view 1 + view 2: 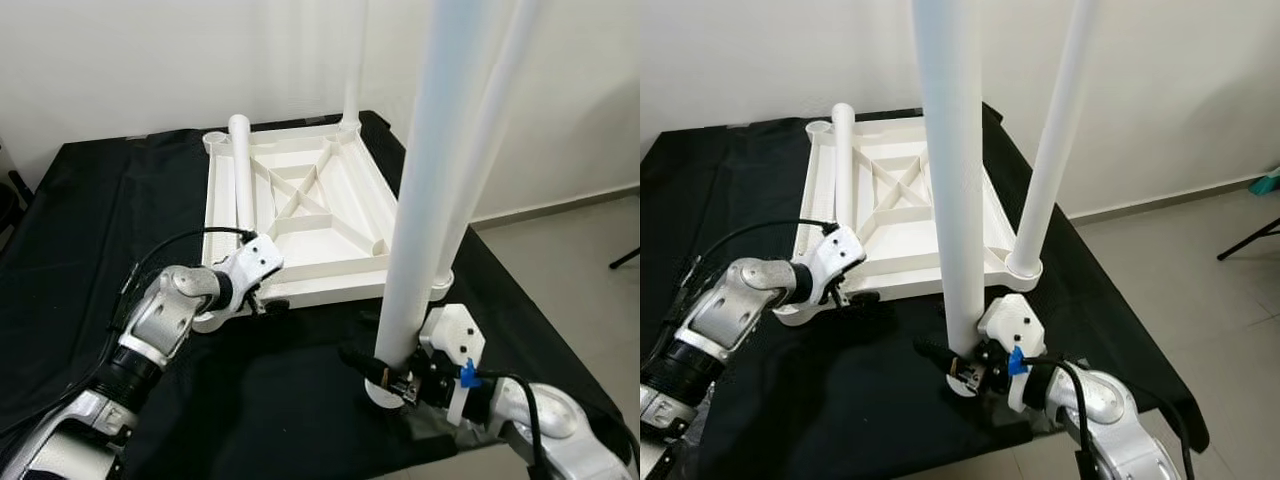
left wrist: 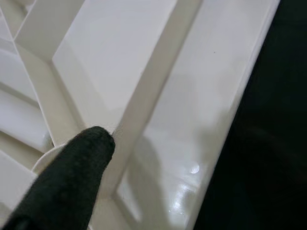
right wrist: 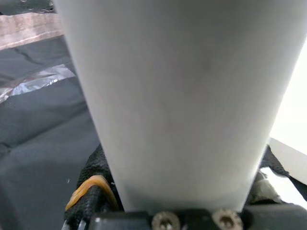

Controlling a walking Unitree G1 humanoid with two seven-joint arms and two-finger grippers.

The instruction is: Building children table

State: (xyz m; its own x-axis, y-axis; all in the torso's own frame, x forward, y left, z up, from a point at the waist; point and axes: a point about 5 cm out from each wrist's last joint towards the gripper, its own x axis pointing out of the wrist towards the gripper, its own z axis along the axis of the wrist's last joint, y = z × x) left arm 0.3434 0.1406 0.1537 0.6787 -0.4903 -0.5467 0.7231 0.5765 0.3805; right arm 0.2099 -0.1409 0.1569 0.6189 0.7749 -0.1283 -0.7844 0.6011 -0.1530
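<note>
White table leg (image 1: pixel 952 200) is held upright above the black counter (image 1: pixel 760 400), pinched near its base by the right gripper (image 1: pixel 965 372) jaws. Left gripper (image 1: pixel 262 300) is moving at the upturned tabletop (image 1: pixel 300 215) corner; whether its jaws are spread, I cannot tell.

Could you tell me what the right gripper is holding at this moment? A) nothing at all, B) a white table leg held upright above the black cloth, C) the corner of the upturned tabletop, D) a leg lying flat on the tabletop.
B: the right gripper is closed around the base of a white table leg that is held upright above the black cloth, beside the upturned tabletop.
</note>
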